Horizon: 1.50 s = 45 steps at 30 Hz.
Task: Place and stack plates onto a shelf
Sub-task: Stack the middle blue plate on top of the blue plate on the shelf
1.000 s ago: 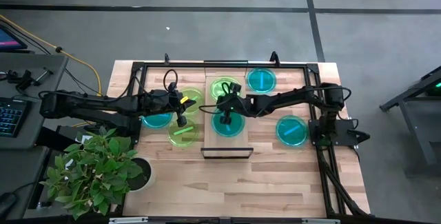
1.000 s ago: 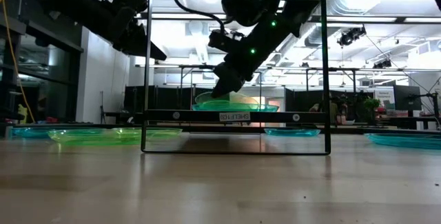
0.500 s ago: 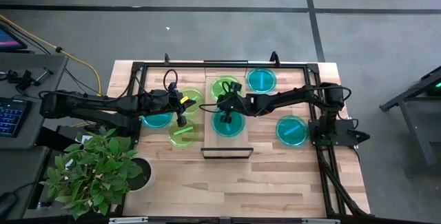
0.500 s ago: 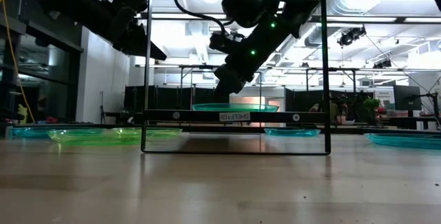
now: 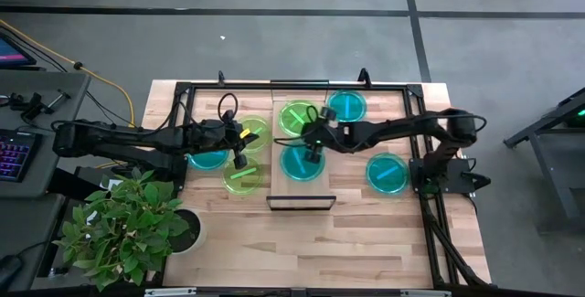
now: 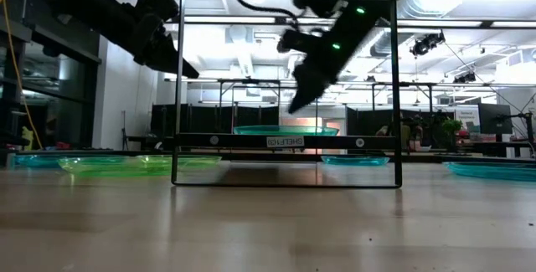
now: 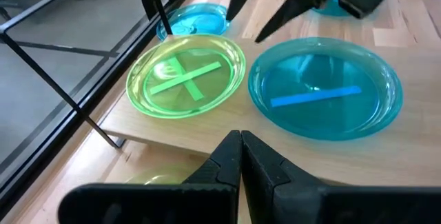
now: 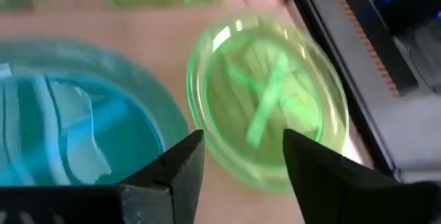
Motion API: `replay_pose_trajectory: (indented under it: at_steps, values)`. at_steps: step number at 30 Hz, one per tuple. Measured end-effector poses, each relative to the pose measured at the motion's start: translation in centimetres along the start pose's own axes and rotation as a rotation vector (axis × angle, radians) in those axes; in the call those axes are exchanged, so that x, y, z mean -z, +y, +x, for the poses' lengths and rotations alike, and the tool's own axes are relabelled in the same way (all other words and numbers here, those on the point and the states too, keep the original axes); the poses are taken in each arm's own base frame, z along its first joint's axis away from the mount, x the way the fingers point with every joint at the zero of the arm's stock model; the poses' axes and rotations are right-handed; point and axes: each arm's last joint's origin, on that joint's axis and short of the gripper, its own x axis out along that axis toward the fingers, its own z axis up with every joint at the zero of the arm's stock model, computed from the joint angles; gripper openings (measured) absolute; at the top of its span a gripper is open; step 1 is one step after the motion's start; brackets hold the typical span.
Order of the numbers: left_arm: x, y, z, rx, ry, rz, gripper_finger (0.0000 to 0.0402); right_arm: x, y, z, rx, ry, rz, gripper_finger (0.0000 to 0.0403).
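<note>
The shelf (image 5: 303,190) stands mid-table and carries a yellow-green plate (image 5: 297,117) at its far end and a cyan plate (image 5: 299,161) lying flat beside it. My right gripper (image 5: 312,145) hovers open over the far edge of the cyan plate (image 8: 69,120), touching nothing; the green plate (image 8: 269,107) shows beyond its fingers. My left gripper (image 5: 239,154) hangs shut and empty left of the shelf, above three plates on the table: green (image 5: 255,131), cyan (image 5: 208,159) and green (image 5: 242,177). The left wrist view shows both shelf plates, green (image 7: 186,76) and cyan (image 7: 324,96).
Two more cyan plates lie on the table right of the shelf, one far (image 5: 347,105), one nearer (image 5: 387,173). A dark metal frame (image 5: 183,96) rims the tabletop. A potted plant (image 5: 128,228) stands at the near left corner.
My right gripper has opened and let go of the green plate, which has settled from a tilt to lie flat on the shelf. The gripper has then risen and drawn back toward the table's right and far side.
</note>
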Motion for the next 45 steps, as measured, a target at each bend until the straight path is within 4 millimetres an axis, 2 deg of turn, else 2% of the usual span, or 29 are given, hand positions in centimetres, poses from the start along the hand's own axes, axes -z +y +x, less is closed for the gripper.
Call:
replay_pose_trajectory:
  at_steps: [6,9,12,16,21,24,29,34,37,41,45]
  values:
    - [0.0,0.0,0.0,0.000,-0.004,-0.003,0.0000,5.1,-1.2,-2.5,0.044,-0.054,0.175,0.0184]
    - [-0.1,0.0,0.0,0.000,-0.006,-0.001,0.0000,6.8,-1.9,-4.0,0.035,-0.193,0.286,0.0184]
    - [-0.1,0.0,0.0,0.000,-0.007,-0.002,0.0000,7.3,-2.5,-5.6,-0.014,-0.391,0.382,0.0184]
    - [-0.2,0.0,0.0,-0.001,-0.016,-0.004,0.0000,6.7,-3.6,-7.4,-0.062,-0.606,0.412,0.0184]
    - [-0.1,0.0,0.0,-0.001,-0.014,-0.003,0.0000,5.1,-5.0,-8.7,-0.032,-0.700,0.408,0.0184]
    - [-0.1,0.0,0.0,-0.001,-0.014,-0.003,0.0000,4.5,-5.5,-9.0,-0.020,-0.713,0.420,0.0184]
    - [-0.1,0.0,0.0,-0.004,-0.014,-0.009,0.0000,4.8,-5.3,-8.6,-0.030,-0.663,0.399,0.0184]
    - [-0.2,0.4,0.0,-0.130,-0.024,-0.080,0.0003,4.9,-5.3,-8.5,-0.039,-0.649,0.415,0.0184]
    - [-0.1,0.5,-0.1,-0.183,-0.008,-0.096,0.0015,4.9,-5.3,-8.5,-0.039,-0.645,0.414,0.0184]
    - [0.6,0.3,0.4,-0.185,0.044,-0.209,0.0049,5.0,-5.2,-8.5,-0.041,-0.637,0.415,0.0184]
    - [2.6,-0.3,0.5,-0.210,0.295,-0.187,0.0090,5.0,-5.4,-8.4,-0.033,-0.637,0.413,0.0184]
